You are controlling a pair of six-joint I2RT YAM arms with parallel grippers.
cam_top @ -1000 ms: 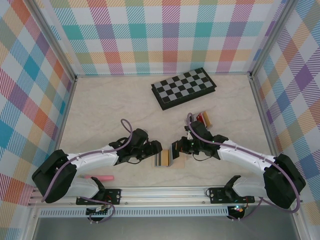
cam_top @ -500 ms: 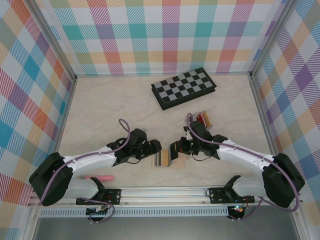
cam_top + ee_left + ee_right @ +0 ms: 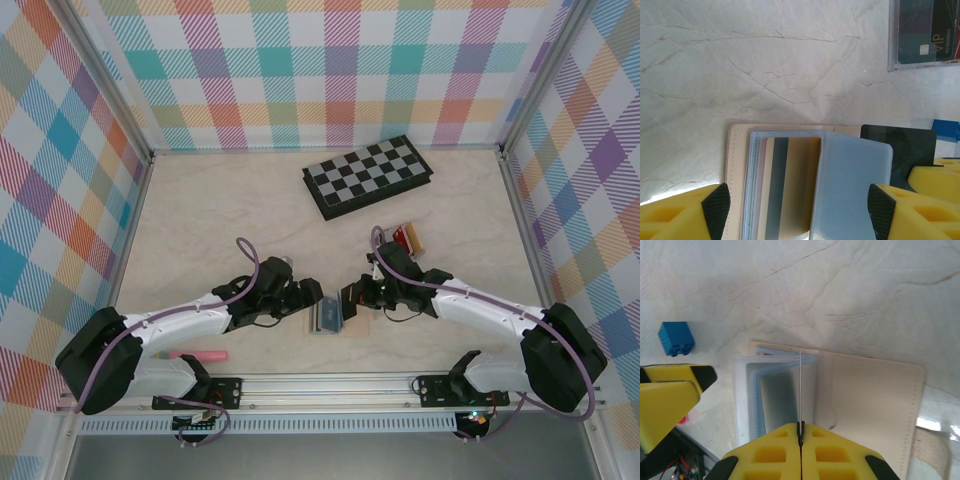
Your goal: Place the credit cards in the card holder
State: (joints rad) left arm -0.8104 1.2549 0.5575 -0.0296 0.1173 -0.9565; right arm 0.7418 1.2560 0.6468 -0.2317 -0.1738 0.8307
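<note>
**Right gripper clenching a thin sheet above card holder**

The thin sheet is standing edge-on, aligned with the open card holder's pockets lying directly below. Left gripper, released, is straddling the card holder's opposite side.

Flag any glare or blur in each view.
Top external: evenly lit, sharp, no glare. Left wrist: blown-out glare on the table left of the card holder. Right wrist: bright reflection on the table at lower right, beside the card holder; no clear motion blur.
</note>
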